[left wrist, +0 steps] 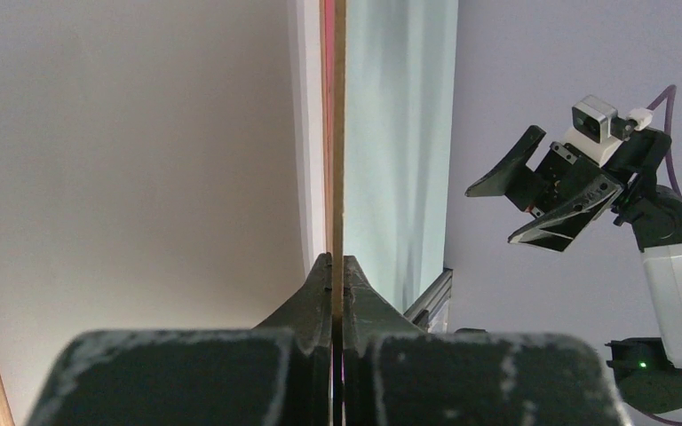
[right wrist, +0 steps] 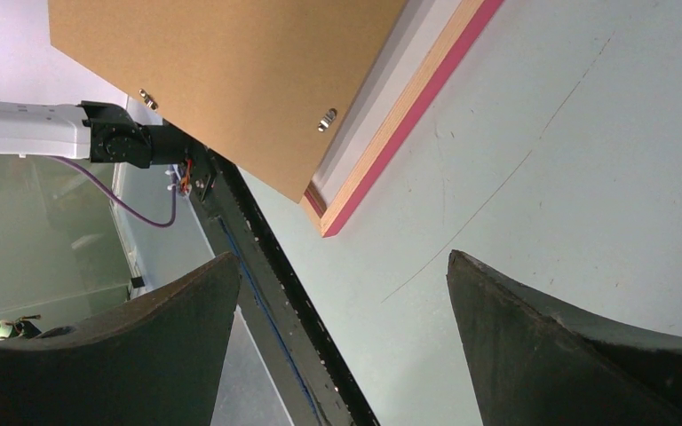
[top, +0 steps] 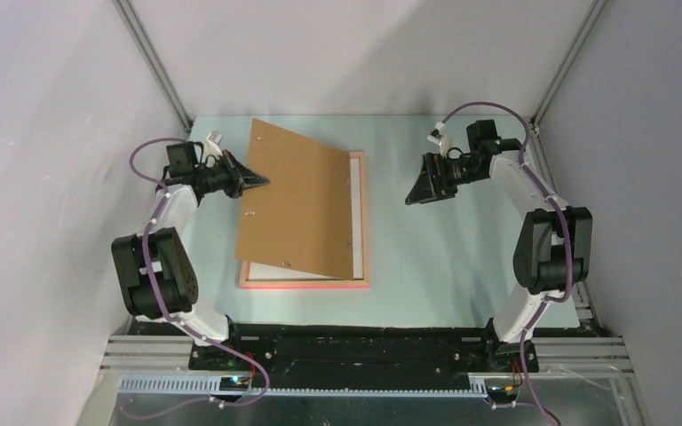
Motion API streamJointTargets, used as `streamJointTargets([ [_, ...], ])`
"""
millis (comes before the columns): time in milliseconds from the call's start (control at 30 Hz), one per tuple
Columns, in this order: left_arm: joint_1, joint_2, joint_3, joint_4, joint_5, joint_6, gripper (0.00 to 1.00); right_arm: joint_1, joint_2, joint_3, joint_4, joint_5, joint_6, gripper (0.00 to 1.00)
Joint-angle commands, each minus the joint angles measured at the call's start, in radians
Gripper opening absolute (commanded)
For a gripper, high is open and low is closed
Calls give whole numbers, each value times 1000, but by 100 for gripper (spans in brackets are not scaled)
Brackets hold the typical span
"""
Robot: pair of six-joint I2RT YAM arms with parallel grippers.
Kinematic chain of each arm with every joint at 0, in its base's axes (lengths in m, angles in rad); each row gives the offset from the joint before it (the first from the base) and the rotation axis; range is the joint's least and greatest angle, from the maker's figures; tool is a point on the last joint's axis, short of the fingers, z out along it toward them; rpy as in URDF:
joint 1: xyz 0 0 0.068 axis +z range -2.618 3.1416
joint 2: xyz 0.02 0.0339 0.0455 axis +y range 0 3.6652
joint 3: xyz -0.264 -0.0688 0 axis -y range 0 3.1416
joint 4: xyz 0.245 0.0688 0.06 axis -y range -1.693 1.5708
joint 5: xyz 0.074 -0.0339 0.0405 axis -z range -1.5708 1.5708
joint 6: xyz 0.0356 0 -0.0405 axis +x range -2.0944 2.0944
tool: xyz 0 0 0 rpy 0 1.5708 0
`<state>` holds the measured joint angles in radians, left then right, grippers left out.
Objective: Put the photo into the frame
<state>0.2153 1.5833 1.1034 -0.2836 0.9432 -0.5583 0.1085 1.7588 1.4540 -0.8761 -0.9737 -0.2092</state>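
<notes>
Brown backing board (top: 302,200) tilted over salmon-pink rectangular frame (top: 306,283), lying lengthwise near-to-far.
Left end effector (top: 263,182) pinches the board's left edge; right end effector (right wrist: 342,257) gapes wide.

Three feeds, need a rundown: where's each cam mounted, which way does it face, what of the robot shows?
Top external: above and behind the bases, looking down on the table; both arms show, backing board angled over the frame.
Left wrist: looks along the left end effector, shut on the board's edge; right end effector opposite.
Right wrist: looks down past its open fingers at the frame's corner; left arm beyond.
Shared: all three show board and frame.
</notes>
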Motion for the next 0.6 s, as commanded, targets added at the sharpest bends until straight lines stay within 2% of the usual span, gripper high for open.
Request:
streamJointTargets([
  [0, -9, -7, 70, 61, 48, -48, 0, 5, 4, -3, 23, 6, 3, 90],
  [567, -46, 27, 63, 107, 44, -78, 0, 5, 8, -7, 24, 4, 3, 90],
])
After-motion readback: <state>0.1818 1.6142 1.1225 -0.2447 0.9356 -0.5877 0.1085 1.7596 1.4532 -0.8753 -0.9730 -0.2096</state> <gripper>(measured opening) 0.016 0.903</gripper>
